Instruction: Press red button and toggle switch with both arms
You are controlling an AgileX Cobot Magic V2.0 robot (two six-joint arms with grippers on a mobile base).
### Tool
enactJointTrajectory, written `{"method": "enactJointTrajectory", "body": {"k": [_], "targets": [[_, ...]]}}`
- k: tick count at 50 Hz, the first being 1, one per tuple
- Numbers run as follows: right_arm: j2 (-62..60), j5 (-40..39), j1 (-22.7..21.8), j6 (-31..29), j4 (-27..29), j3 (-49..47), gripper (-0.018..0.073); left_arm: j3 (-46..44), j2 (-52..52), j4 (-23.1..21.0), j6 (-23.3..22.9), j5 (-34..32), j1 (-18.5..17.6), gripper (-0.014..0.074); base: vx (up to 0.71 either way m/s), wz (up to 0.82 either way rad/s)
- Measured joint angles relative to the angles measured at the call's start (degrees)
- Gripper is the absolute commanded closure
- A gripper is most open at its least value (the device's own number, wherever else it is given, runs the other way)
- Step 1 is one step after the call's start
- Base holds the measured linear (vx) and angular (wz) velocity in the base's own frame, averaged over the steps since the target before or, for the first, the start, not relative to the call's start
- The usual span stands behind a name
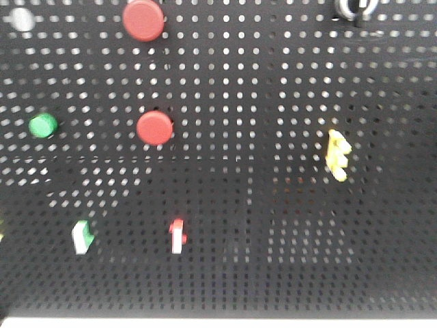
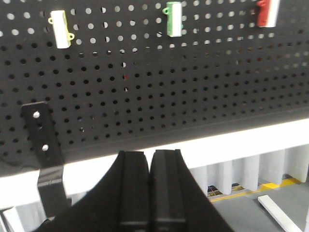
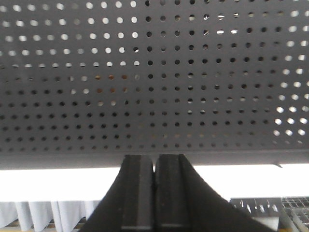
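Red round button (image 1: pixel 154 127) is sat mid-left on the black perforated metal panel (image 1: pixel 273 273) in the front view. A second red round cap (image 1: pixel 143 19) is mounted higher up, so which one is meant can't be told tbh. Small red-and-white toggle switch (image 1: pixel 177 236) is fixed lower down, to the right of a green-and-white toggle switch (image 1: pixel 82 236). The same pair can be seen along the top of the left wrist view, red one at the far right. Left tool (image 2: pixel 150 159) is pressed fully closed with nothing held, and right tool (image 3: pixel 154 162) is likewise closed and empty. Both seem to be aimed at the panel's lower edge, well apart from either target. Closed fingers are probably best left that way, since a blunt tip is wanted for poking. Each tool should be raised and squared to the panel first, the button hit dead centre, and the switch lever pushed along its travel only. Neighbouring green round button (image 1: pixel 43 125) is worth being steered clear of.
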Motion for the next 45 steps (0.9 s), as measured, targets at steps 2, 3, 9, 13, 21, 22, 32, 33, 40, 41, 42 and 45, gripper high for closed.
{"method": "enactJointTrajectory", "body": {"k": [2,3,9,13,21,22,32,33,40,41,42,45], "targets": [[0.0,0.0,0.0,0.0,0.0,0.0,0.0562,0.0,0.0,0.0,0.0,0.0,0.0,0.0594,0.14,-0.03],[0.0,0.0,0.0,0.0,0.0,0.0,0.0562,0.0,0.0,0.0,0.0,0.0,0.0,0.0594,0.13,-0.01],[0.0,0.0,0.0,0.0,0.0,0.0,0.0562,0.0,0.0,0.0,0.0,0.0,0.0,0.0594,0.10,-0.03],[0.0,0.0,0.0,0.0,0.0,0.0,0.0562,0.0,0.0,0.0,0.0,0.0,0.0,0.0594,0.07,-0.02],[0.0,0.0,0.0,0.0,0.0,0.0,0.0562,0.0,0.0,0.0,0.0,0.0,0.0,0.0594,0.05,-0.02],[0.0,0.0,0.0,0.0,0.0,0.0,0.0562,0.0,0.0,0.0,0.0,0.0,0.0,0.0594,0.03,-0.01],[0.0,-2.8,0.0,0.0,0.0,0.0,0.0562,0.0,0.0,0.0,0.0,-1.3,0.0,0.0594,0.00,0.00],[0.0,-3.5,0.0,0.0,0.0,0.0,0.0562,0.0,0.0,0.0,-0.1,-2.2,0.0,0.0594,0.00,0.00],[0.0,-11.3,0.0,0.0,0.0,-0.8,0.0562,-0.6,0.0,-2.3,-3.7,-8.6,0.0,0.0594,0.00,0.00],[0.0,-11.5,0.0,0.0,0.0,-1.7,0.0562,-1.0,0.0,-2.5,-4.3,-8.4,0.0,0.0594,0.00,0.00],[0.0,-11.4,0.0,0.0,-0.1,-2.4,0.0562,-2.0,0.0,-2.8,-4.9,-8.0,0.0,0.0594,0.00,0.00],[0.5,-10.7,0.0,0.0,-0.2,-6.1,0.0562,-6.5,0.1,-2.8,-5.6,-6.3,0.0,0.0594,0.00,0.00]]}}
